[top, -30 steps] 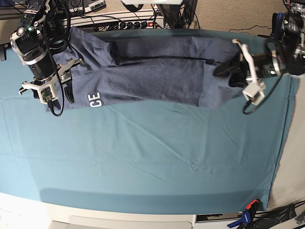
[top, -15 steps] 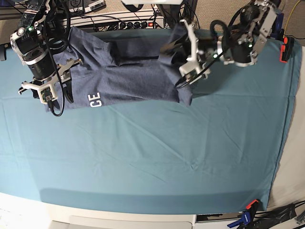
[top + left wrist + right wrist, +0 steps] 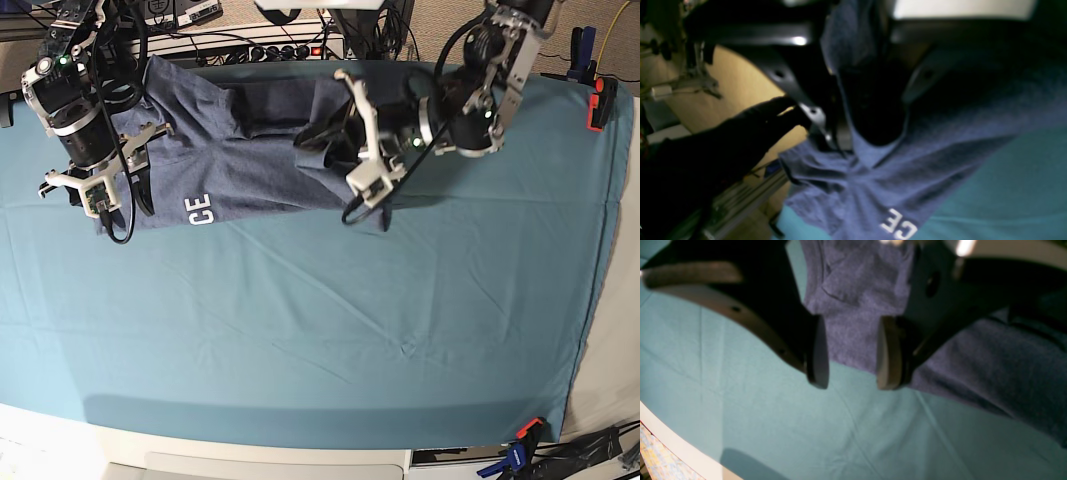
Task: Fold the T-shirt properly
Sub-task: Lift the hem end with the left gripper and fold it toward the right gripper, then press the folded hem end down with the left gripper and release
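Up along the far edge of the tabletop (image 3: 300, 340), which is covered by a plain teal cloth, lies the heathered slate-blue cotton T-shirt (image 3: 250, 160), bunched toward the far left corner. White block letters "CE" (image 3: 203, 211) show on its near hem, close to the left edge.

The left claw (image 3: 325, 140) (the one on the right side of the base view) reaches in over the far edge near the middle. Its jaws are nearly closed on a fold of the T-shirt, and the pinched fabric is lifted and doubled back over the part of the garment that lies flat. In the left wrist view the cloth runs up between the dark fingers (image 3: 806, 100) and drapes down from them, with the white lettering visible lower down; the picture is dark and blurred, so the exact spot of contact is hard to make out.

The right claw (image 3: 105, 195) stands at the shirt's left end, near the far left corner of the tabletop. Its jaws are parted with a clear gap, and the right wrist view shows the two pads (image 3: 816, 353) apart with blue fabric lying on the cloth behind the gap, nothing gripped. The tips sit just at the shirt's edge, where blue fabric meets bare teal cloth.
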{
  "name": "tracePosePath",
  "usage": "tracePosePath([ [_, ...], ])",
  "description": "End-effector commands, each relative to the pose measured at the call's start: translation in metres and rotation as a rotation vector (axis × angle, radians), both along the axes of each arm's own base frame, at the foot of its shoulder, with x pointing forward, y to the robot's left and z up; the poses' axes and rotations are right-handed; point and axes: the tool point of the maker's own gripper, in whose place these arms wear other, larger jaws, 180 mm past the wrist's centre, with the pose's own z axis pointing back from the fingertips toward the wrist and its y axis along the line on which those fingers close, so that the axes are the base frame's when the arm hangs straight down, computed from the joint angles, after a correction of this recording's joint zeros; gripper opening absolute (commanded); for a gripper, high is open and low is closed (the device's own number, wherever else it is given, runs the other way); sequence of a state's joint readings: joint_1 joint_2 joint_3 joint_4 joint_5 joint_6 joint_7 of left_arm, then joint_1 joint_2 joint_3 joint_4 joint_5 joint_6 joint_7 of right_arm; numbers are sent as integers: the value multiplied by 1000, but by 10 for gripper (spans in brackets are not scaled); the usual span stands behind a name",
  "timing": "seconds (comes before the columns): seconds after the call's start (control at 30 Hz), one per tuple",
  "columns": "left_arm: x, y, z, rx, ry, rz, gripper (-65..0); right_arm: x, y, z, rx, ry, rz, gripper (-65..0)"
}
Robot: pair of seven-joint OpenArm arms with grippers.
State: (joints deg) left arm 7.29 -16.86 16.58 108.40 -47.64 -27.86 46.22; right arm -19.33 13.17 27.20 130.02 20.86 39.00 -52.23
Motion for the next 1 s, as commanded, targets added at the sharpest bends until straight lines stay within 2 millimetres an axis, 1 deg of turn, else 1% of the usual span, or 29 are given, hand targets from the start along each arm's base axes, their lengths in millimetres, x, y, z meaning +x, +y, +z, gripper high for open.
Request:
tracePosePath([
  [0.0, 10, -4, 13, -53, -25, 14, -650, 3, 2, 11, 1, -42, 13, -401],
  [0.13, 24, -5, -2, -41, 9, 27, -650, 3, 2, 11, 1, -42, 13, -401],
  [0.23, 26, -3, -13, -25, 41, 34, -650, 3, 2, 11, 1, -42, 13, -401],
  [0.37, 13, -11, -21, -27, 85, -4, -650, 3, 2, 11, 1, -42, 13, -402],
  [0.6, -22, -36, -27, -17, 120, -128, -650, 3, 2, 11, 0, -41, 13, -401],
  [0.7, -31, -44, -27, -21, 126, -159, -650, 3, 2, 11, 1, -41, 12, -401],
  [0.83, -28, -50, -21, -40, 113, -158, -650, 3, 2, 11, 1, -41, 12, -401],
  [0.97, -15, -51, -17, -23, 56, -143, -650, 3, 2, 11, 0, -41, 13, -401],
])
